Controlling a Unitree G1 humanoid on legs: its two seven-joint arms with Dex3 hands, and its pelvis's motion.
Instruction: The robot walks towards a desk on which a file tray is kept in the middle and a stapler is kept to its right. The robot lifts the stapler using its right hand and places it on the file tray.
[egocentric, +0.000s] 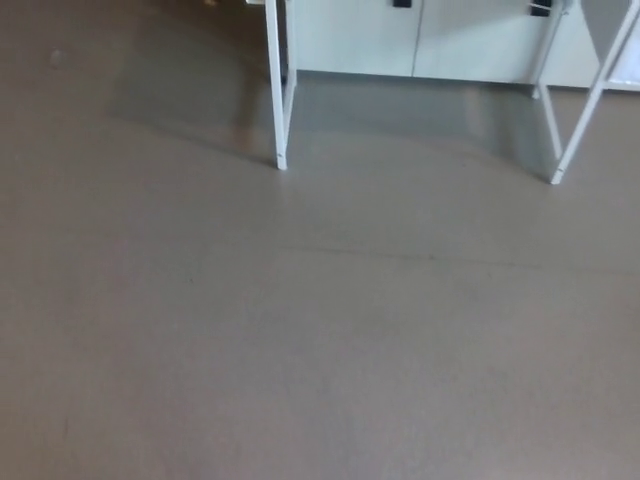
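Approach looked unfinished: only floor, white worktop legs and white cabinet doors showed. Neither hand was in view, its state untellable; the stapler lift was not yet done.

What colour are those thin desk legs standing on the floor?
White; the desk legs show clearly in the head view.

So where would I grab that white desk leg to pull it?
Probably around the upright stretch of the left leg, above its foot, coming from the open floor in front. It is a slim straight post, thin enough to hold all the way round, and nothing shows in the way there.
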